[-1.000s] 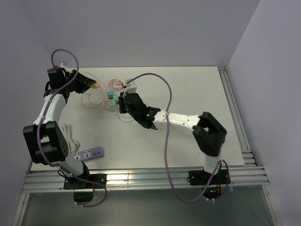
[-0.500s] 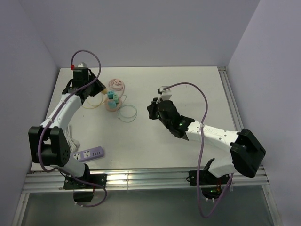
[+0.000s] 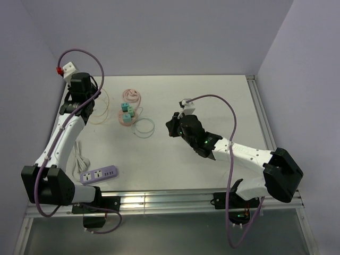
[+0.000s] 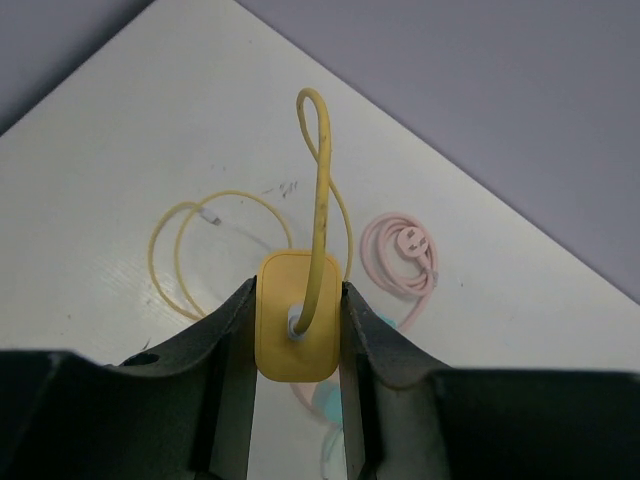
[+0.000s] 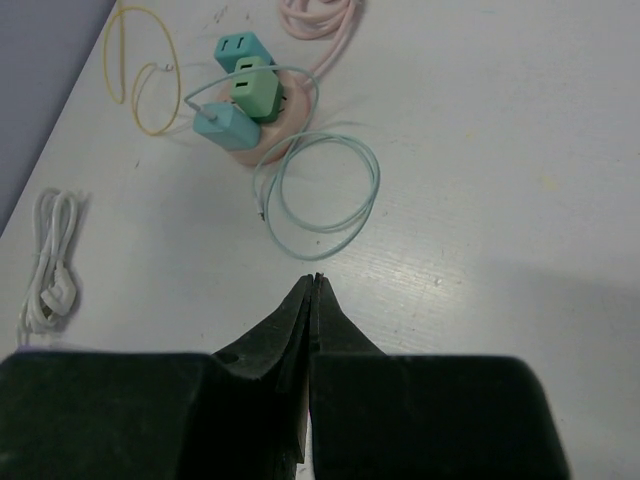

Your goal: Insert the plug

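My left gripper [image 4: 297, 335] is shut on a yellow plug [image 4: 297, 318], holding it above the table with its yellow cable [image 4: 320, 190] looping up and trailing to a coil on the surface. In the top view the left gripper [image 3: 84, 101] hangs over the back left of the table, and the yellow cable [image 3: 99, 113] lies beside it. The purple power strip [image 3: 99, 174] lies at the front left, far from the plug. My right gripper [image 5: 313, 282] is shut and empty, hovering over mid-table [image 3: 171, 126].
Teal and green plugs [image 3: 126, 111] sit on a round pink socket block, also seen in the right wrist view [image 5: 240, 95]. A teal cable loop [image 5: 318, 185] lies beside them. A pink cable [image 4: 405, 255] lies behind. A white cord [image 3: 79, 154] lies near the strip.
My right gripper pulled back from the plug cluster to mid-table, then held still. My left gripper has swung about at the back left, keeping the yellow plug.
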### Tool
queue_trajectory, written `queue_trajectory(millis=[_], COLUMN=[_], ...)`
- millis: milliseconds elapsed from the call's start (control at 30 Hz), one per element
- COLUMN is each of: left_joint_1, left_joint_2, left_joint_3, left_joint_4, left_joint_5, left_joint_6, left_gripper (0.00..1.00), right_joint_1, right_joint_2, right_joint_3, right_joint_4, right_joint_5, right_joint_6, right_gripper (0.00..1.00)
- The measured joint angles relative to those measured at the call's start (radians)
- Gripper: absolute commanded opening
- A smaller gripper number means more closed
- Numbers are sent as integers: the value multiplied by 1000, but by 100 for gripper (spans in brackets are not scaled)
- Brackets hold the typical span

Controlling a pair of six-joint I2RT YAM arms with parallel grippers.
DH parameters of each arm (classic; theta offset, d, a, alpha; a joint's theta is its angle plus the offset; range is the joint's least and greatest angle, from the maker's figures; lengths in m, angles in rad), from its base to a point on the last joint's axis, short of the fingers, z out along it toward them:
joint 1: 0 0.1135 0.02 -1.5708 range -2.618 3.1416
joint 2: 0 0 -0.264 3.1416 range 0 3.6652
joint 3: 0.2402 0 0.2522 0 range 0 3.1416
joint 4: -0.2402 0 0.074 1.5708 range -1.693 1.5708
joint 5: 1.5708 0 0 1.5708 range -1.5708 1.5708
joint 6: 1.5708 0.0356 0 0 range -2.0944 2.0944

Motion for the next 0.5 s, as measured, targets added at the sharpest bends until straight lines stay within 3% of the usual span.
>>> queue_trajectory(millis=[267, 500], left_joint_1=[-3, -23], left_joint_2=[293, 293], left_joint_3=[10, -31], left_joint_4=[2, 3], left_joint_5=[80, 108], left_joint_6=[-31, -42], left_gripper=[0, 0], right_joint_1=[-1, -27], right_joint_2=[-10, -48], right_joint_3=[-17, -53], right_joint_4=[-8, -21], right_joint_5=[-7, -21], right_joint_6=[3, 8], right_gripper=[0, 0])
